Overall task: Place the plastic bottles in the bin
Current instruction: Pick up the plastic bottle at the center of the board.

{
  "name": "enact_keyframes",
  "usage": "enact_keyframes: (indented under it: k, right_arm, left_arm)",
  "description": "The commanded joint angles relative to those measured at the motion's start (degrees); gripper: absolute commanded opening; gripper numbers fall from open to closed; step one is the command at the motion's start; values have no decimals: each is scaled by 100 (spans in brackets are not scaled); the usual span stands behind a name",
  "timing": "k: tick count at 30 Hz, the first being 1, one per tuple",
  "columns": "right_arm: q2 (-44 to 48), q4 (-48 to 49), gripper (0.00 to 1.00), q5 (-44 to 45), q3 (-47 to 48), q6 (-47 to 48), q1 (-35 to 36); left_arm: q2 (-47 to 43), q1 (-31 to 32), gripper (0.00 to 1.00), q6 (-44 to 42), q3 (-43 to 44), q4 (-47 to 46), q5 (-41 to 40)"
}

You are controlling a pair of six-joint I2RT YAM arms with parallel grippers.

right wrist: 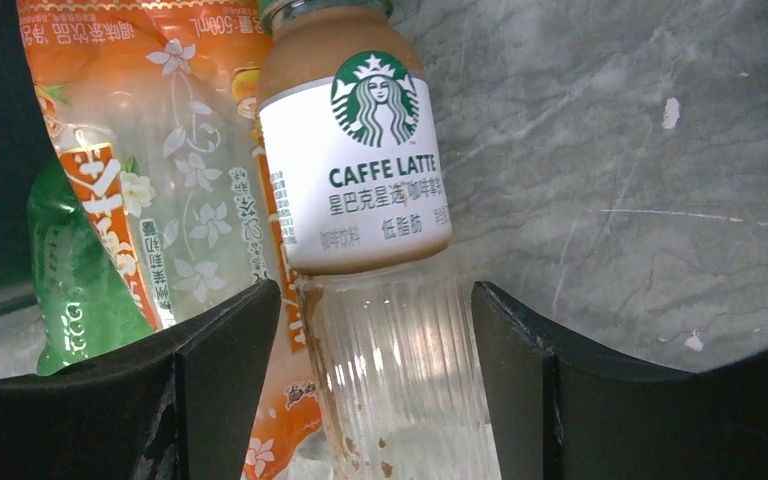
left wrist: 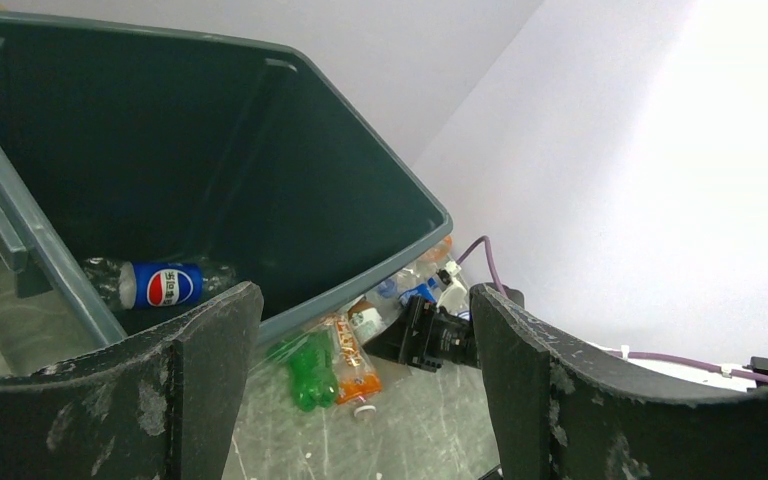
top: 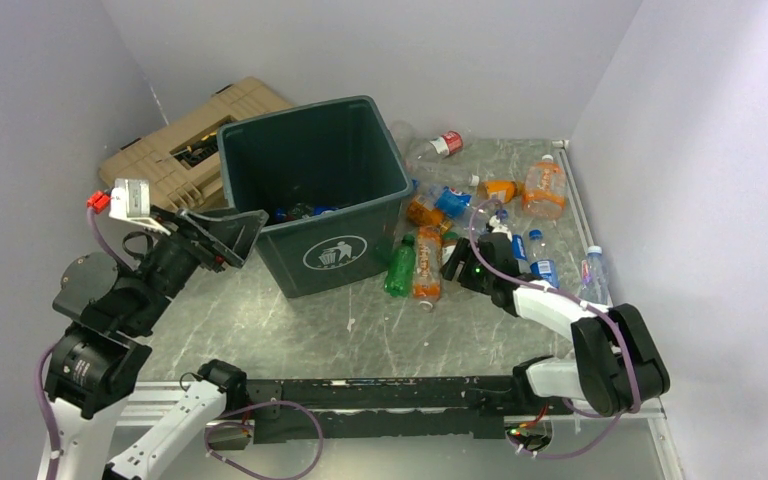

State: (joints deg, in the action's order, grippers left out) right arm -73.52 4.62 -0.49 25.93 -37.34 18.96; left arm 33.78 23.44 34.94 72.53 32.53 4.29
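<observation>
Plainly, the job was at an early stage: the bin [top: 360, 235] stood at the back of the table [top: 290, 330] with only a little in its bottom, while roughly 10 plastic bottles [top: 500, 200] lay scattered on the table to its right, so most of the work was left. The left gripper [left wrist: 365, 300] hung at the bin's near-left rim with its jaws spread and nothing between them. The right gripper [right wrist: 375, 295] was down among the bottles beside the bin, its jaws standing on either side of a latte bottle [right wrist: 360, 150] that lay on the table. A sliver of gap showed on 1 side, so by my reading it was not yet clamped. From above, the bin's contents showed only as dark shapes with flecks of blue, whereas the left wrist view showed 1 Pepsi bottle [left wrist: 160, 285] lying on the bin floor. The top view hid part of the right gripper's target under the arm. The right wrist view alone showed the latte label, with an orange-labelled bottle [right wrist: 190, 200] touching it and a green bottle [right wrist: 70, 290] beyond. Only the top view took in the tan case [top: 175, 150] behind the bin and the farther bottles near the back wall.
</observation>
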Motion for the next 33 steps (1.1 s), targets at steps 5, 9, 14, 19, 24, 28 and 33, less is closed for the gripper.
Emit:
enact_keyframes:
  k: [5, 9, 14, 19, 24, 28, 33]
  right_arm:
    - [208, -131, 69, 36, 55, 271, 114]
    - [188, -200, 68, 37, 71, 298, 137]
    - [-3, -324, 60, 40, 204, 307, 178]
    - [89, -332, 50, 171, 184, 316, 217]
    - [630, -654, 47, 292, 193, 315, 258]
    - [1757, -1383, 46, 644, 485, 392, 385]
    - [3105, -2451, 45, 1261, 1259, 584, 692]
  left_arm:
    - [-127, -6, 82, 69, -52, 14, 20]
    - [-141, -6, 82, 98, -74, -10, 34]
    - [-158, -6, 82, 117, -59, 26, 41]
    - [-217, -6, 82, 110, -55, 86, -21]
    - [-234, -6, 82, 106, -78, 45, -50]
    - [-160, -6, 82, 45, 22, 14, -60]
    - [-16, -6, 82, 3, 141, -118, -62]
